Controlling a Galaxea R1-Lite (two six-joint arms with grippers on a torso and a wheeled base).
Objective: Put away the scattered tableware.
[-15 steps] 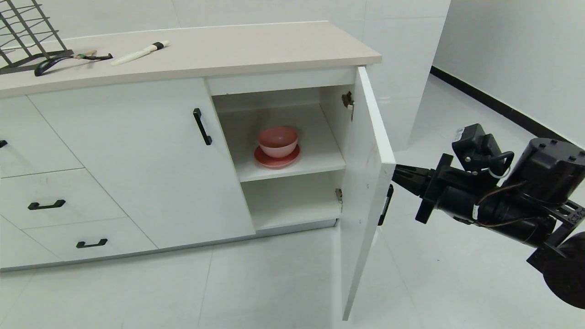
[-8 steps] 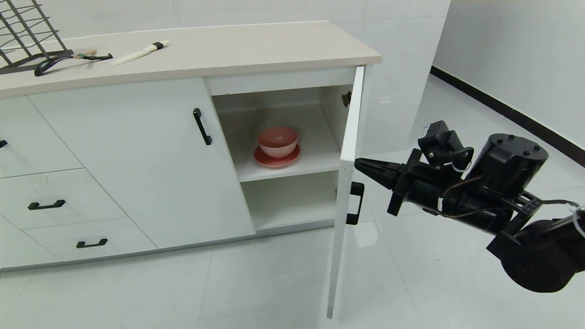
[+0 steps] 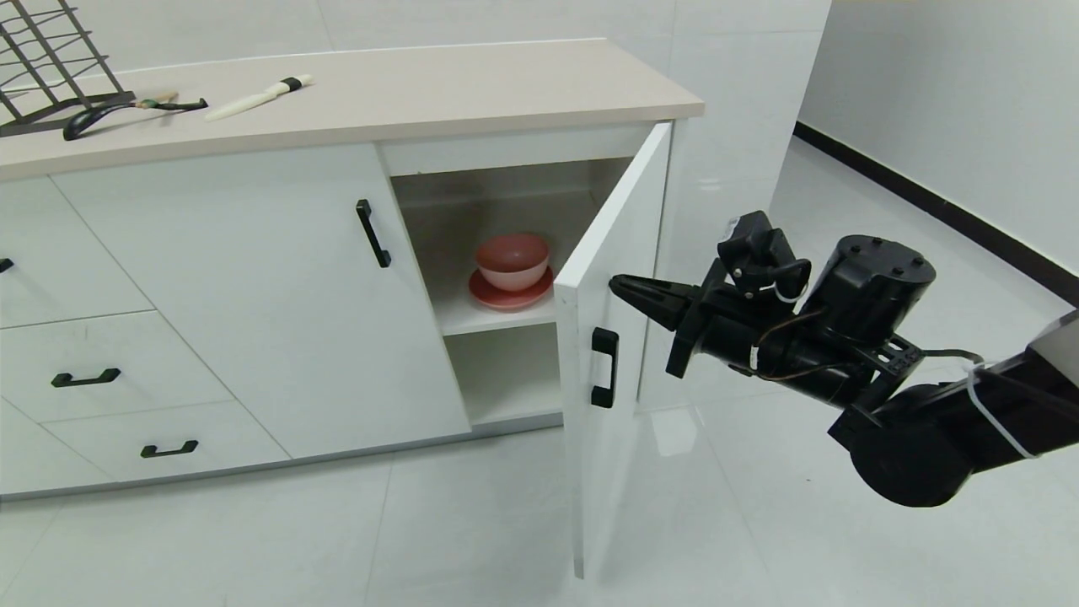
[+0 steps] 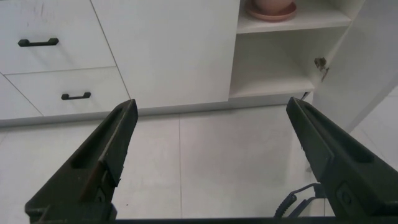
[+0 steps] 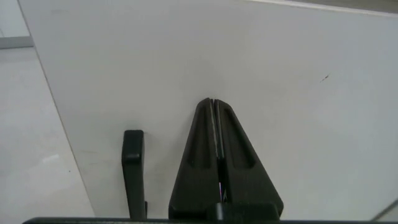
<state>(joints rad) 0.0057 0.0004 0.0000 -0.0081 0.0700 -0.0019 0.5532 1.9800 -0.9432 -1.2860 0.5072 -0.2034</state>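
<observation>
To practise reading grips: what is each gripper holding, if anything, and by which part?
Nothing is held. The right gripper is shut and empty, tips against the cabinet door beside its handle; the left gripper is open over the floor.

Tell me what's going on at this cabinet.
The right gripper, shut, is pushing on the outer face of the cabinet door near its black handle; the door has swung from wide open to about half closed. A pink bowl on a plate sits on the upper shelf inside. The left gripper hangs open above the floor.
</observation>
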